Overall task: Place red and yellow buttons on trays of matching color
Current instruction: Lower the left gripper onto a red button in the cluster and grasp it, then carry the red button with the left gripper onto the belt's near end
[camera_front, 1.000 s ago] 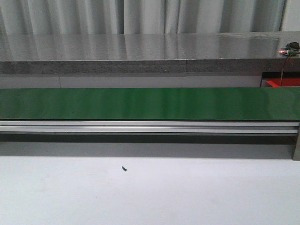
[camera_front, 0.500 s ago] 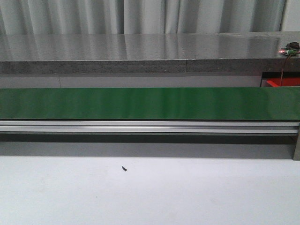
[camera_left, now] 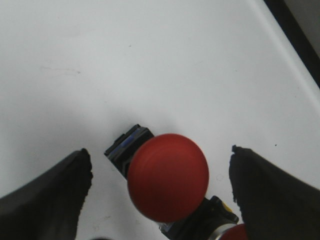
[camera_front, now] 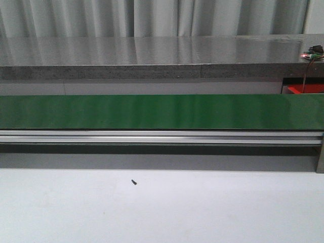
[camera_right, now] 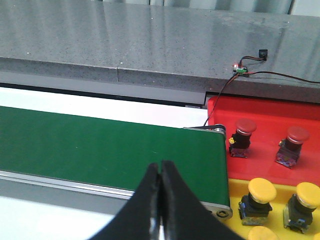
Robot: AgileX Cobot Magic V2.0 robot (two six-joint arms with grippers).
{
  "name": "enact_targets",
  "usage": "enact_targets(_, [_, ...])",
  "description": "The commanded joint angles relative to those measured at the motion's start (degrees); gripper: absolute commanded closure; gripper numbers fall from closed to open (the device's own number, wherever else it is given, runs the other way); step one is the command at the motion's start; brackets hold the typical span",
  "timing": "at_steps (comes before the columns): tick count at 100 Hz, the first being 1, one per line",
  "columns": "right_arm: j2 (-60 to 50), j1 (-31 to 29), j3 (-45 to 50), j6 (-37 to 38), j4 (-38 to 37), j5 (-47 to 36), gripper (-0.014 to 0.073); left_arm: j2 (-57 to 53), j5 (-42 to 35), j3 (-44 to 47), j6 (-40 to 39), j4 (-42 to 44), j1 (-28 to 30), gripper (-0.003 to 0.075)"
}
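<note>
The left gripper (camera_left: 160,175) stood wide open around a red button (camera_left: 167,176), empty; closing seemed next

- The left black two-fingered end effector (camera_left: 160,175) is spread wide, its dark fingers (camera_left: 50,200) standing far apart at either side of its wrist view, pointing down toward the surface beneath.
- The right black end effector (camera_right: 161,172) has its two tapered fingers (camera_right: 147,200) pressed together with nothing between them, held raised and aimed forward.
- Neither arm appears in the front view.
</note>
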Motion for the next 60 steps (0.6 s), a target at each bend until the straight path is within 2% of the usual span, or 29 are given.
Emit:
enact_targets(1, [0.6, 0.0, -1.5, -0.2, 0.5, -4.0, 0.0662, -3.4, -3.0, -1.9, -0.6, -1.0, -0.1, 0.0222])
enact_targets(20, [0.6, 0.0, -1.5, -0.2, 0.5, -4.0, 0.0662, -3.4, -3.1, -1.9, -0.6, -1.1, -0.1, 0.0424])
enact_targets(30, [0.6, 0.0, -1.5, -0.2, 0.5, -4.0, 0.0662, -3.4, -3.1, -1.9, -0.6, -1.1, -0.1, 0.0493])
enact_targets(41, [0.6, 0.0, -1.5, -0.2, 0.5, -4.0, 0.0662, -3.4, -3.3, -1.9, -0.6, -1.1, -0.1, 0.0533])
enact_targets(60, [0.6, 0.0, -1.5, -0.2, 0.5, -4.0, 0.0662, -4.8, -2.1, -1.9, -0.6, -1.1, -0.1, 0.0533])
